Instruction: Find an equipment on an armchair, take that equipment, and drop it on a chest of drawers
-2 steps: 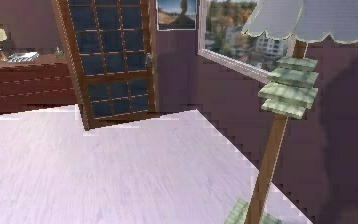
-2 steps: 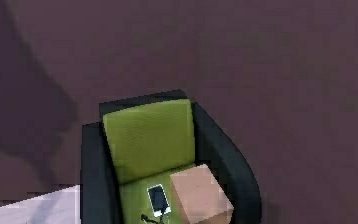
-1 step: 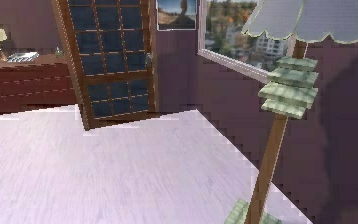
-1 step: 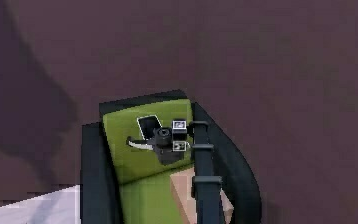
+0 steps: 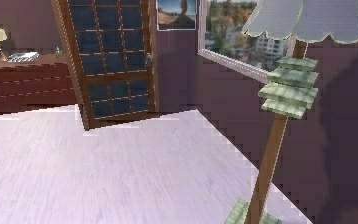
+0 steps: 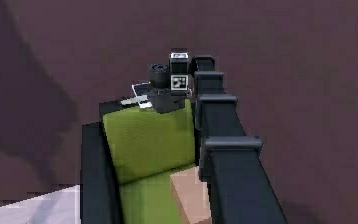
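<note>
Sticking out by the green armchair (image 6: 147,145), the gripper (image 6: 147,98) sits near its top; I cannot tell if it holds anything.

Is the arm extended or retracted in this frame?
Extended. The arm rises in stepped segments from the arm side view's bottom edge, across the green armchair, with the gripper near its backrest's top.

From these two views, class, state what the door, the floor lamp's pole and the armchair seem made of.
The door: brown wood frame, seemingly varnished, around bluish glass panes. The floor lamp's pole: probably wood, plain matte brown. The armchair: matte green cushions, likely fabric; dark arms, material unclear.
</note>
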### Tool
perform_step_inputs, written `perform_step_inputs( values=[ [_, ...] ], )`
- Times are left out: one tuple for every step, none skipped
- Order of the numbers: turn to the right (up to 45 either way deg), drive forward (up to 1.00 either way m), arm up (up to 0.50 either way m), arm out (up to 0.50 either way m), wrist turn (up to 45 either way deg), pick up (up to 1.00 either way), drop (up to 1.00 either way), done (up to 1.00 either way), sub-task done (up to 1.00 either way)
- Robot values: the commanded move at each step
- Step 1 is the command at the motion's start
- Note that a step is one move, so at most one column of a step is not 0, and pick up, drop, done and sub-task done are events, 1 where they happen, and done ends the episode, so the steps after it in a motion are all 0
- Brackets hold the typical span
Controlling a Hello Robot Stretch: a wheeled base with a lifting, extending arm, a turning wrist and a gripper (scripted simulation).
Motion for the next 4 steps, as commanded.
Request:
perform_step_inputs(
  values=[
    [0.0, 0.00, 0.00, 0.00, -45.0, 0.00, 0.00, 0.00, 0.00],
    [0.0, 0.00, 0.00, 0.00, -45.0, 0.00, 0.00, 0.00, 0.00],
    [0.0, 0.00, 0.00, 0.00, -12.0, 0.00, 0.00, 0.00, 0.00],
    [0.0, 0.00, 0.00, -0.26, 0.0, 0.00, 0.00, 0.00, 0.00]
  ],
)
